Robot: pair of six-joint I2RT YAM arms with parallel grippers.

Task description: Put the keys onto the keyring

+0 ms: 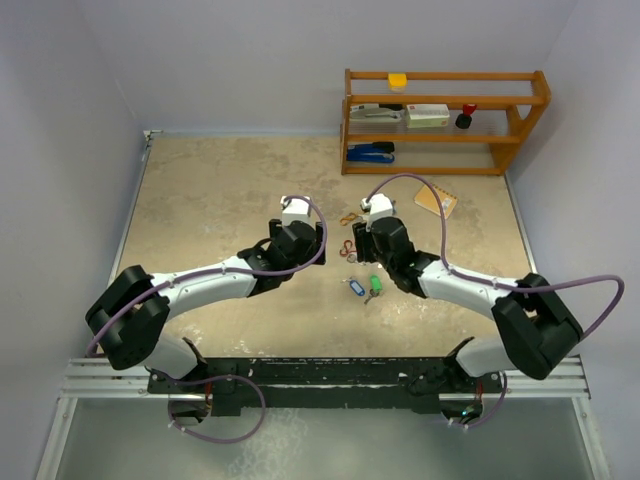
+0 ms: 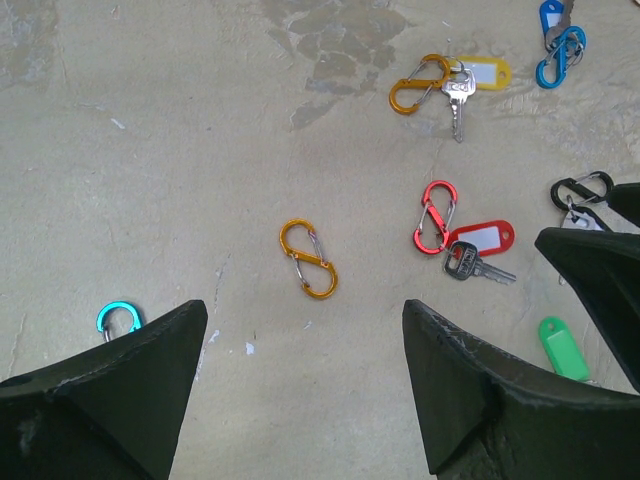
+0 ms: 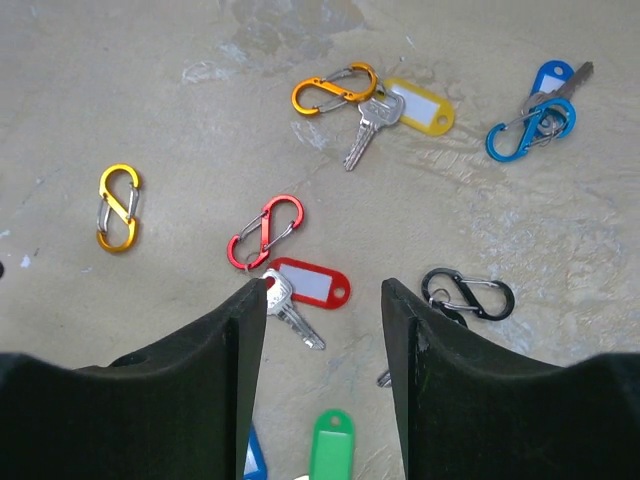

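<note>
The right gripper point(image 3: 320, 300) stood partly open above the table point(image 3: 150, 60), with nothing between its fingers. The red-tagged key point(image 3: 312, 286) lay flat just ahead of its left fingertip, touching the near end of a red clip point(image 3: 265, 232); whether the 2 were joined could not be told. A black clip point(image 3: 468, 295) lay just ahead of the right fingertip, and a green tag point(image 3: 332, 445) sat under the gap. Farther ahead, the yellow-tagged key point(image 3: 420, 105) touched an orange clip point(image 3: 335, 88), and the blue-tagged key point(image 3: 552, 82) lay against a blue clip point(image 3: 528, 130) off to the right. The left gripper point(image 2: 303, 310) gaped wide and held nothing. A second orange clip point(image 2: 307, 260) lay just ahead of its gap, and a teal clip point(image 2: 120, 320) lay beside its left fingertip.
</note>
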